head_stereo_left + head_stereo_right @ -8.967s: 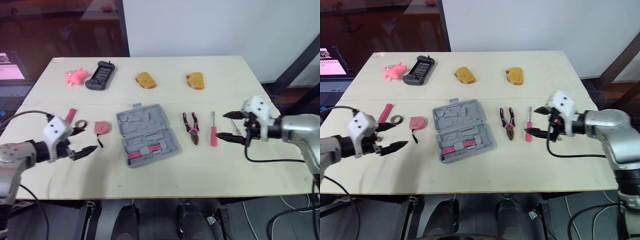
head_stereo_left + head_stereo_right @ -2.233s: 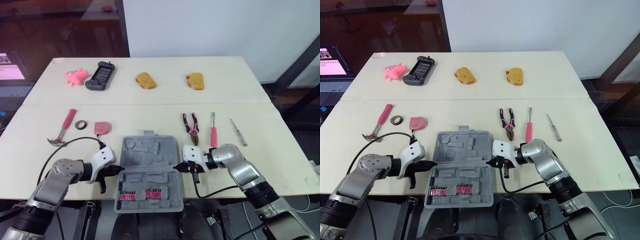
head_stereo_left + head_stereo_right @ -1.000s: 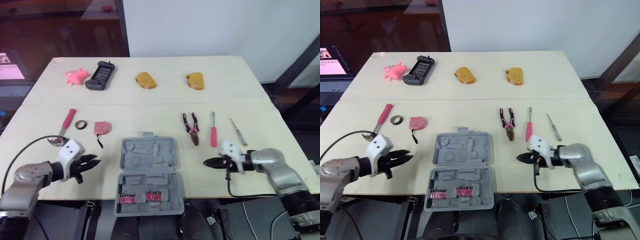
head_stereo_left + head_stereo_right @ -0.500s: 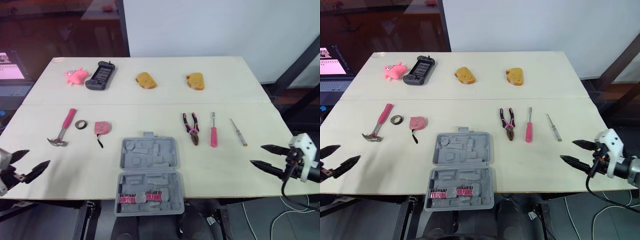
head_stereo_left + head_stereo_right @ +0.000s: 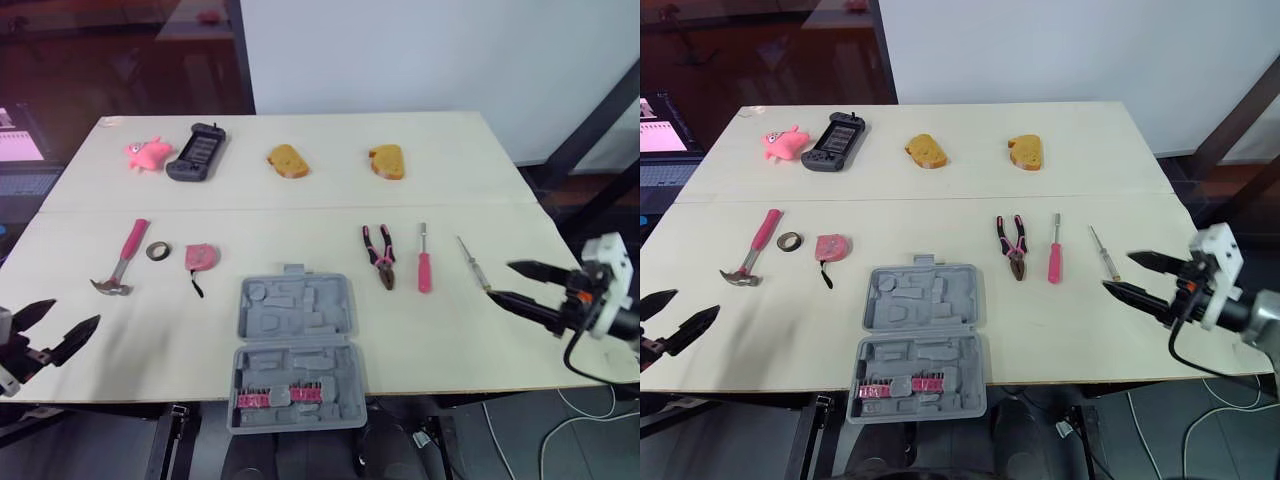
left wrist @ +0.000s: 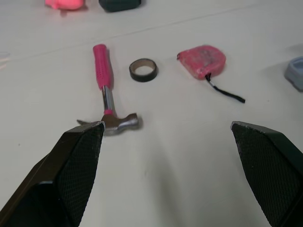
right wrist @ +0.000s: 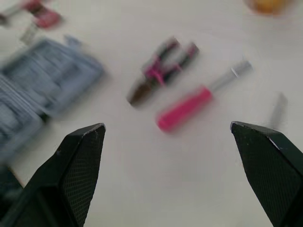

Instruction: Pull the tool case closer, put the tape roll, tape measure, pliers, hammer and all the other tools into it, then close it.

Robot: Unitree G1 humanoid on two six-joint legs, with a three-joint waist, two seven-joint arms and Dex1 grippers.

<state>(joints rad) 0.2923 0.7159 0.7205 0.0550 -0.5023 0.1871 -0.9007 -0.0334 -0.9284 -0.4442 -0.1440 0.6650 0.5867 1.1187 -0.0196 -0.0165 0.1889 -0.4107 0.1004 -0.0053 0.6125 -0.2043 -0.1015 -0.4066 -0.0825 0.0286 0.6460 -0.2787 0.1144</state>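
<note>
Both arms have drawn away from the tool case (image 5: 297, 350) since a second ago, when their tips hovered close on either side of it; over the last half second the right pincer (image 5: 500, 279) has also shifted toward the slim screwdriver (image 5: 470, 260). That case lies open and flat at the front edge of the worktop (image 5: 300, 225), its moulded grey recesses bare apart from a pink strip of bits in the half nearer the robot. Well out to the case's left, the left pincer (image 5: 77, 310) hangs at the worktop's edge with its fingers spread wide and nothing between them. Well out to the case's right, the right pincer is likewise spread and empty, its tips just short of the slim screwdriver. Beyond the case and to its left lie the hammer (image 5: 125, 255), the tape roll (image 5: 157, 250) and the tape measure (image 5: 198, 257), side by side in that order, the tape measure closest to the case. Beyond the case and to its right lie the pliers (image 5: 378, 256), then a pink-handled screwdriver (image 5: 423, 268), then the slim screwdriver. Far beyond the case sit a pink toy (image 5: 146, 153), a black handheld device (image 5: 195, 151) and two bread pieces (image 5: 287, 160).
</note>
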